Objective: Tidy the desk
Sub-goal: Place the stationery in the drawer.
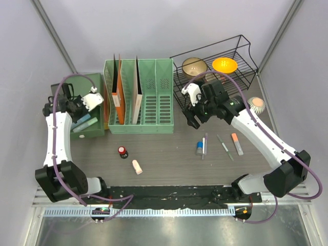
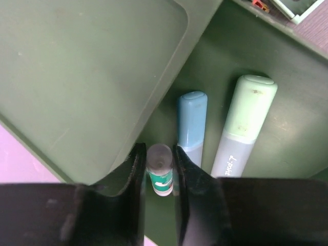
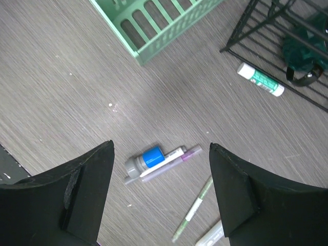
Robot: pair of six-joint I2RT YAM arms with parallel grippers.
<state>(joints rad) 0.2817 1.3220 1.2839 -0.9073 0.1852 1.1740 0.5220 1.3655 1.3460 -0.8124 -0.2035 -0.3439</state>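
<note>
Now, left gripper point(image 2: 159, 152): clenched on a small tube point(image 2: 160, 180), stowing it in the tray point(image 2: 292, 87) left of the file rack point(image 1: 141, 97).
Right gripper point(image 3: 161, 147): released; I hover it over pens point(image 3: 154, 160) before the rack.
Desk point(image 1: 164, 148): fronts the rack.

- The desk point(image 1: 164, 154) is dark grey-brown wood grain. I am bolted along its near edge.
- Far left corner: a dark green tray point(image 1: 95, 134).
- Middle of the far edge: a light green file rack point(image 1: 154, 102), just beside the tray.
- Far right corner: a black wire rack point(image 1: 239, 77).
- Near the right edge: a round striped thing point(image 1: 256, 104).
- Left of the middle: a red-capped bottle point(image 1: 123, 151) and a pale pink tube point(image 1: 137, 167), near each other but apart.
- Right of the middle: a blue-and-grey piece point(image 1: 199, 149) lies against a purple pen point(image 1: 204, 146). A green pen point(image 1: 224, 147) and an orange-tipped marker point(image 1: 237, 144) lie beside them.
- A green-and-white stick point(image 3: 260, 79) lies on the wood just beside the wire rack.
</note>
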